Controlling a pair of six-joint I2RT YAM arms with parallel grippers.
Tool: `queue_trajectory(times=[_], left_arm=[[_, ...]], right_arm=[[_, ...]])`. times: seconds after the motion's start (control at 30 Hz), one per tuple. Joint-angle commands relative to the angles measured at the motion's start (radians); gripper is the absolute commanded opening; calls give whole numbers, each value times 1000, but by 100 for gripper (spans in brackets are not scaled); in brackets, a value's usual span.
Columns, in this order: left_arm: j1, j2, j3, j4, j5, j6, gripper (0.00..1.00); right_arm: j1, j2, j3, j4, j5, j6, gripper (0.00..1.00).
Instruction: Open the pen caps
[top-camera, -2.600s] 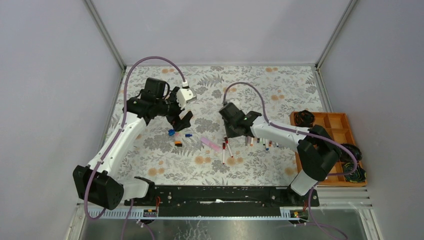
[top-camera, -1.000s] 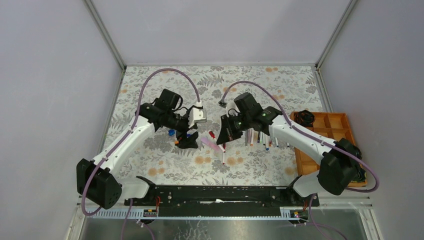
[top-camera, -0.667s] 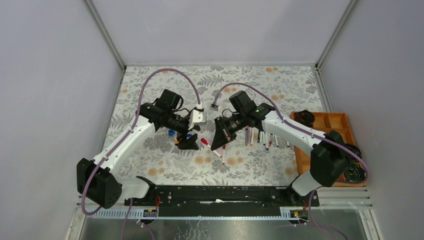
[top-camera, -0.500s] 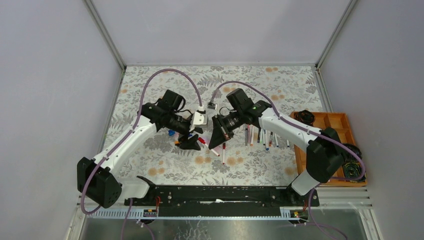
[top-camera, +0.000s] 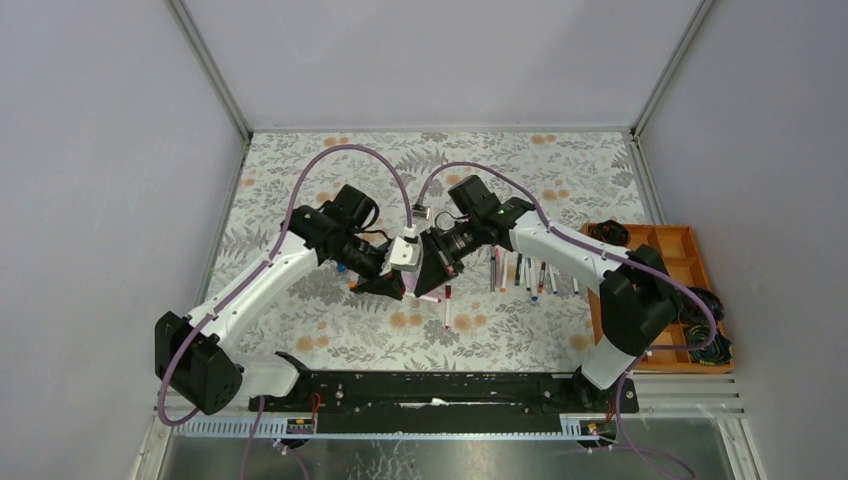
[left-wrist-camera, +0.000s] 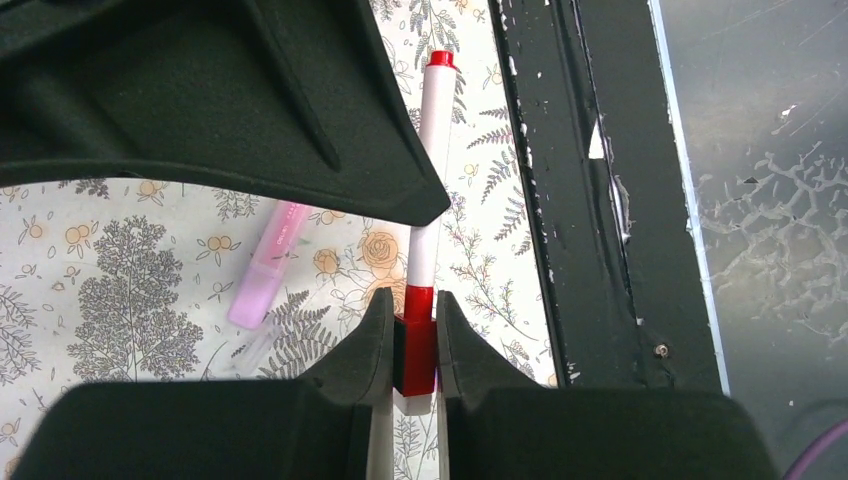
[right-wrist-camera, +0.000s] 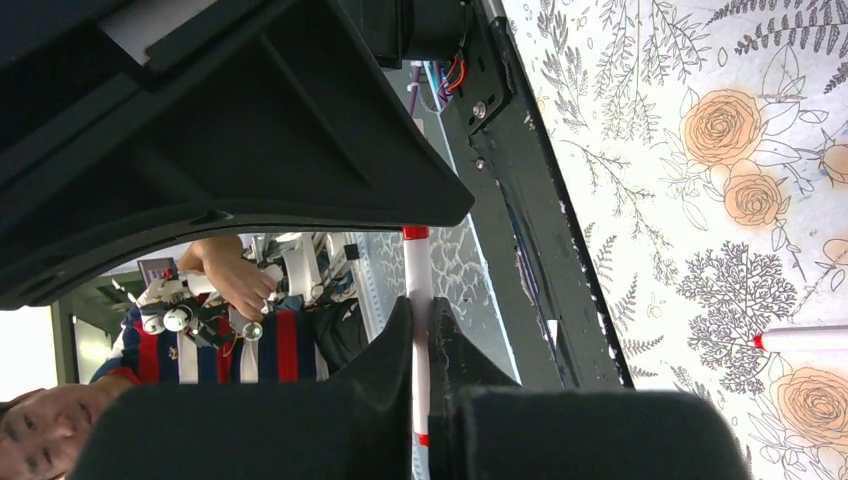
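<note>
A pen (left-wrist-camera: 430, 150) with a white barrel and a red end is held between both grippers above the floral table. In the left wrist view my left gripper (left-wrist-camera: 411, 298) is shut on its red pen cap (left-wrist-camera: 416, 350). In the right wrist view my right gripper (right-wrist-camera: 420, 305) is shut on the white barrel (right-wrist-camera: 417, 270). In the top view the left gripper (top-camera: 392, 283) and the right gripper (top-camera: 432, 262) meet tip to tip at the table's middle, and the pen between them is partly hidden.
A row of pens (top-camera: 520, 272) lies right of the grippers, and one more pen (top-camera: 447, 305) lies below them. Blue (top-camera: 343, 267) and orange (top-camera: 356, 287) loose caps sit to the left. A pink pen (left-wrist-camera: 265, 265) lies on the table. An orange tray (top-camera: 690, 245) stands at the right edge.
The right gripper carried a pen left toward the middle. The left gripper moved right to meet it and closed from wide open onto the red cap.
</note>
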Motion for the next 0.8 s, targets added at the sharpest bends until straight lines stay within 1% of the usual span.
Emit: queue_trajectory(times=[0.0, 0.07, 0.13, 0.2, 0.27, 0.3, 0.33, 0.43, 0.47, 0.53, 0.67, 0.77], left_arm=[[-2, 15, 16, 14, -45, 20, 7], [-5, 15, 25, 14, -43, 21, 6], [-7, 15, 32, 14, -43, 19, 6], [-9, 15, 36, 14, -45, 20, 5], [-12, 13, 36, 14, -50, 19, 5], [-14, 13, 35, 14, -54, 20, 5], [-16, 11, 34, 14, -60, 21, 4], [-17, 3, 31, 6, -75, 32, 4], [-18, 3, 31, -3, -83, 42, 4], [-17, 4, 37, -23, -108, 63, 0], [-18, 4, 36, -55, -190, 113, 0], [-15, 7, 30, -72, -286, 160, 0]], right_arm=[[11, 0, 18, 27, -19, 47, 12], [24, 5, 6, 47, -20, 65, 27], [47, 23, 9, 50, -21, 67, 36], [74, 41, 14, 54, -26, 69, 39], [85, 54, 15, 70, -27, 79, 39], [85, 55, 13, 79, -23, 89, 36], [84, 56, 10, 87, -22, 95, 31], [84, 46, 8, 90, 1, 100, 5], [79, 41, 7, 81, 16, 99, 0], [64, 21, -12, 76, 30, 101, 0], [27, -45, -87, 57, 58, 100, 0], [7, -98, -148, 22, 82, 86, 0]])
